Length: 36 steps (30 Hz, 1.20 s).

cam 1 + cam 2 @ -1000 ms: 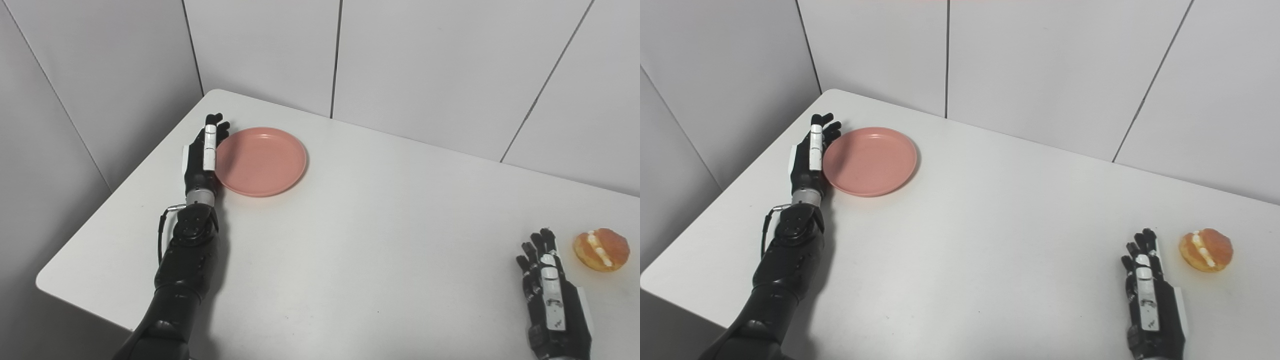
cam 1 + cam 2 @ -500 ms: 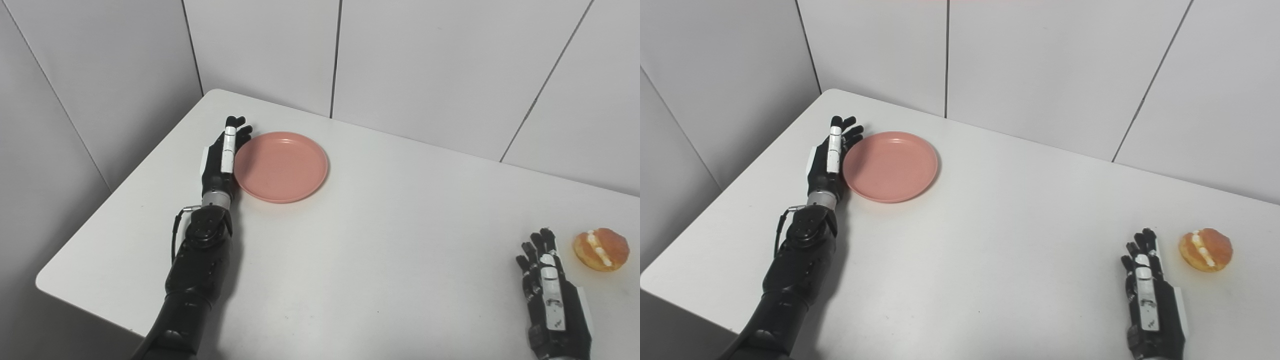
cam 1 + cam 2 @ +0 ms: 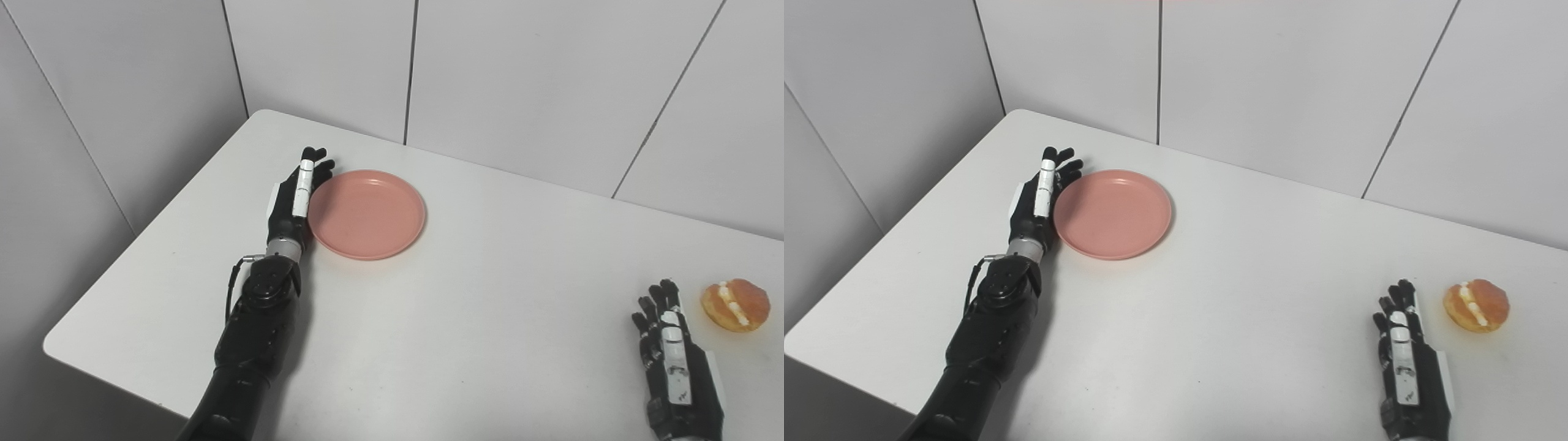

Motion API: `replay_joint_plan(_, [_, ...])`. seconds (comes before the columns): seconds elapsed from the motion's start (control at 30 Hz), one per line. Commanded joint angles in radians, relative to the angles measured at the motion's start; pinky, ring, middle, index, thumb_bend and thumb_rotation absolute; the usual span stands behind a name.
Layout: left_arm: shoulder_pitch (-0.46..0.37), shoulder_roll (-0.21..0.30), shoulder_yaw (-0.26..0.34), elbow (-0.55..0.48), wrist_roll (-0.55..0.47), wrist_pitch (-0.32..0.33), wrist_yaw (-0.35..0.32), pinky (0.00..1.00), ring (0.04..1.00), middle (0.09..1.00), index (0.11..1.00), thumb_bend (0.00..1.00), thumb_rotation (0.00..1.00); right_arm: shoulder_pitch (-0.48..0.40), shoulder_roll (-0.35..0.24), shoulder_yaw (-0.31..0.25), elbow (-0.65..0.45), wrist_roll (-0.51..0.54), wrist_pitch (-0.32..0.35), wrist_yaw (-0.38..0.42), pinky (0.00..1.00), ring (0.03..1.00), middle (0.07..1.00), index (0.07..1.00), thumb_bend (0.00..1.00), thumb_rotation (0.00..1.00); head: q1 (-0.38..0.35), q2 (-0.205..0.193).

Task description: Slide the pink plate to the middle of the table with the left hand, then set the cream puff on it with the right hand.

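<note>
Since a second ago your left fingers [image 3: 304, 174] have carried the plate [image 3: 366, 214] rightward and a little toward you along the bench [image 3: 465, 318], with the whole forearm following. Those fingers are straight and close together, laid edge-on against the plate's left rim; they push it, they do not clamp it, and nothing is held. Your left hand [image 3: 293, 199] stays flush to that rim, so contact looks sound.

By my reading the plate is only partway: it sits left of the bench's middle and toward the back, so you need more of the same push before the first step counts as done. Keep the pressure low on the rim, since a shallow plate could swing round your fingers if the push drifts off centre.

Your right hand [image 3: 677, 367] has not shifted; it lies flat near the front edge, fingers apart and empty. The cream puff [image 3: 735, 304] rests untouched just beyond and to the right of it, well apart from the plate.
</note>
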Motion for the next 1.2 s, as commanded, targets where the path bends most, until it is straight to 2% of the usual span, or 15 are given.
replay_joint_plan(0.0, [-0.011, -0.015, -0.029, -0.028, 0.018, 0.012, -0.033, 0.89, 0.854, 0.821, 0.817, 0.72, 1.00, -0.006, 0.003, -0.008, -0.022, 0.016, -0.001, 0.007, 1.00, 1.000, 1.000, 1.000, 0.58, 0.83, 0.000, 0.000])
replay_joint_plan(0.43, [-0.003, -0.037, -0.085, -0.043, 0.038, 0.042, -0.047, 0.89, 0.862, 0.822, 0.819, 0.72, 1.00, -0.008, 0.000, -0.005, -0.017, -0.007, -0.016, 0.002, 1.00, 1.000, 1.000, 1.000, 0.57, 0.85, -0.003, 0.003])
replay_joint_plan(0.63, [-0.006, -0.039, -0.116, -0.026, 0.049, 0.034, -0.069, 0.91, 0.871, 0.828, 0.827, 0.70, 1.00, -0.015, 0.010, -0.005, -0.004, -0.007, -0.017, -0.004, 1.00, 1.000, 1.000, 1.000, 0.59, 0.84, -0.018, 0.005])
replay_joint_plan(0.93, [0.007, -0.052, -0.150, -0.043, 0.063, 0.030, -0.099, 0.90, 0.883, 0.854, 0.829, 0.71, 1.00, -0.015, 0.011, -0.001, 0.000, -0.012, -0.025, 0.000, 1.00, 1.000, 1.000, 1.000, 0.60, 0.83, -0.054, 0.013])
replay_joint_plan(1.17, [0.018, -0.061, -0.170, -0.060, 0.067, 0.031, -0.137, 0.88, 0.881, 0.875, 0.846, 0.69, 1.00, -0.005, 0.019, 0.006, -0.028, -0.049, -0.028, -0.018, 1.00, 1.000, 1.000, 1.000, 0.54, 0.88, -0.108, 0.022])
